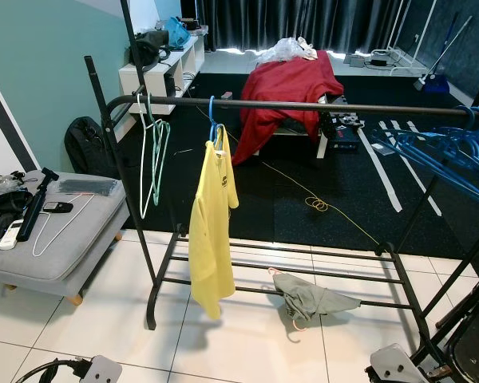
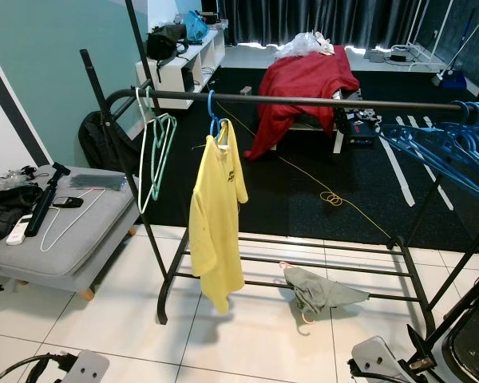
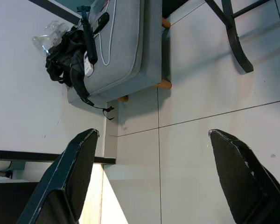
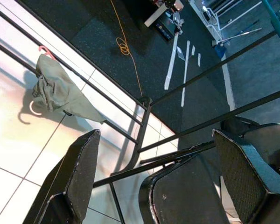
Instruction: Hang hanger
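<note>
A black clothes rack stands before me, its top rail (image 1: 303, 104) running left to right. From a blue hanger (image 1: 212, 120) on the rail hangs a yellow shirt (image 1: 209, 231). Two pale green hangers (image 1: 154, 155) hang bare near the left end, and several blue hangers (image 1: 451, 152) crowd the right end. A grey-green garment on a pink hanger (image 1: 311, 299) lies over the rack's low bars. A white wire hanger (image 1: 52, 231) lies on the grey ottoman (image 1: 72, 247). My left gripper (image 3: 151, 135) hangs open over white tiles. My right gripper (image 4: 156, 135) is open too, low beside the rack's right end.
A black folding chair (image 4: 186, 191) stands close by my right arm. A black stick (image 1: 33, 209) and a remote rest on the ottoman, with a backpack (image 1: 84, 144) behind it. A red cloth (image 1: 291, 88) drapes furniture beyond the rack. A yellow cord (image 1: 315, 203) crosses the dark mat.
</note>
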### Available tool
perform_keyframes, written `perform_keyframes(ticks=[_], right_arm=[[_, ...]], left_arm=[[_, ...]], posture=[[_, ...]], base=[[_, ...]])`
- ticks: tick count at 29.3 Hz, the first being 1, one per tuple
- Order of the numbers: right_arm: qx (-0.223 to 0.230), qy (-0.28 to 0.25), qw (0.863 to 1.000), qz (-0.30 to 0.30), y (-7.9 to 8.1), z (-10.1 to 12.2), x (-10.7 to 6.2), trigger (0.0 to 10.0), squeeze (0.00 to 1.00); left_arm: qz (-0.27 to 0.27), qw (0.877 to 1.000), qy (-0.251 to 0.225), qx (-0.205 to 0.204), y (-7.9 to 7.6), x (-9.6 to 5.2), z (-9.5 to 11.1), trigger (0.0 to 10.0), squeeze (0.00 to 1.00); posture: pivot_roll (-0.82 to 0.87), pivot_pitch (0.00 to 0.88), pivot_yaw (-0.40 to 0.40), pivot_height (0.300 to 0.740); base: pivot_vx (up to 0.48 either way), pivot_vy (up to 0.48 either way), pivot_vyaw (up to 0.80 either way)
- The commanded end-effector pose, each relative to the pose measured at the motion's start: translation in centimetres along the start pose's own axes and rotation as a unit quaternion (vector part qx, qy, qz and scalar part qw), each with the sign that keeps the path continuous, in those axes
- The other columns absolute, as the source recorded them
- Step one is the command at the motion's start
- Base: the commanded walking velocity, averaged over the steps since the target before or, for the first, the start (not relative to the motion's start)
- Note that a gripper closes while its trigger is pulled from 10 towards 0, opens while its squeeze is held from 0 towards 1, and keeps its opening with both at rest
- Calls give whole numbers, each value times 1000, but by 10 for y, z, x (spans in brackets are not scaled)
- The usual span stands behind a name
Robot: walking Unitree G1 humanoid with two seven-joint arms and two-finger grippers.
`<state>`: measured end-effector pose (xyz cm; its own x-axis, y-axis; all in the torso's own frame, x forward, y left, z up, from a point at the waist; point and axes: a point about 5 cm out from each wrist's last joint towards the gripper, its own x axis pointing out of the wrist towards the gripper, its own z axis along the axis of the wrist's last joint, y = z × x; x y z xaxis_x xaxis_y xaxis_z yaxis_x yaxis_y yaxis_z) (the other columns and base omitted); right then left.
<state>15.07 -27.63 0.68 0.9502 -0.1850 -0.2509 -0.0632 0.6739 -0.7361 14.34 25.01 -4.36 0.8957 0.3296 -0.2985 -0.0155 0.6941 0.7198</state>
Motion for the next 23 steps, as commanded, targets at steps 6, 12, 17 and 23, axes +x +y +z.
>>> perform_keyframes(ticks=[6, 12, 17, 23], right_arm=[[8, 3, 1000, -2, 0, 1, 0, 10000, 0], [9, 2, 1000, -2, 2, 2, 0, 10000, 0], [9, 2, 1000, -2, 3, 2, -1, 10000, 0], [9, 2, 1000, -2, 3, 2, -1, 10000, 0]], left_arm=[[3, 1000, 7, 9, 6, 1, -5, 10000, 0], [3, 1000, 8, 10, 8, 1, -6, 10000, 0], [3, 1000, 8, 10, 9, 1, -7, 10000, 0], [3, 1000, 9, 10, 9, 1, -7, 10000, 0]], posture=[[-23, 21, -8, 740], [-30, 24, 2, 740], [-29, 25, 8, 740], [-28, 17, 5, 740]], base=[[0, 0, 0], [0, 0, 0], [0, 0, 0], [0, 0, 0]])
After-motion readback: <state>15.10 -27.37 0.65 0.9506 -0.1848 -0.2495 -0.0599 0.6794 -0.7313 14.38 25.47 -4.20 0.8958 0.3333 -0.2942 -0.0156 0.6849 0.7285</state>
